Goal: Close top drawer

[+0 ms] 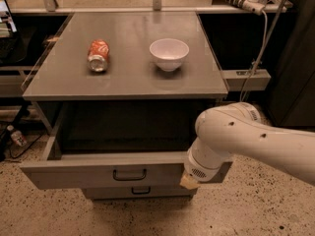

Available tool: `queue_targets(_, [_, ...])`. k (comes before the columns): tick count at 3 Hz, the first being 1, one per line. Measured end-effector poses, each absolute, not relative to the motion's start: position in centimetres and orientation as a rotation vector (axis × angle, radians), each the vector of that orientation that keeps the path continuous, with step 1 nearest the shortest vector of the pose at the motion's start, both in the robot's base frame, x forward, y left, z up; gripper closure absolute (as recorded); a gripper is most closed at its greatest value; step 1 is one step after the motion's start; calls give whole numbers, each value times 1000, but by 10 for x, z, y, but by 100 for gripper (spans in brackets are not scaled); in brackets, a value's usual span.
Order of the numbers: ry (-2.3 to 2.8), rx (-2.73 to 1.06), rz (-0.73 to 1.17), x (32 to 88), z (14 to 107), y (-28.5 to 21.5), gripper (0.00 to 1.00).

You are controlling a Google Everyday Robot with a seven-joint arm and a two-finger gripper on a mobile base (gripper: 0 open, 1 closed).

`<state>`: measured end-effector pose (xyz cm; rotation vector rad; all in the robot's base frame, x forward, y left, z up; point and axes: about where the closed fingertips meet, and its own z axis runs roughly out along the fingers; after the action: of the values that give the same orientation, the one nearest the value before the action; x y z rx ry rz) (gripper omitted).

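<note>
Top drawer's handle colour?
Black: wire handle on the grey metal top drawer, camera view; gripper at its front's right end.
</note>
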<state>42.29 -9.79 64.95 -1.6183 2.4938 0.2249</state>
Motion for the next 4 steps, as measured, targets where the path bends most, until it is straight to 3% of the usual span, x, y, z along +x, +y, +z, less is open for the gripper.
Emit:
queue_targets(1, [2419, -1648, 192, 478, 657, -66, 100])
queue_targets(4, [2476, -1508, 114, 499, 644, -84, 100])
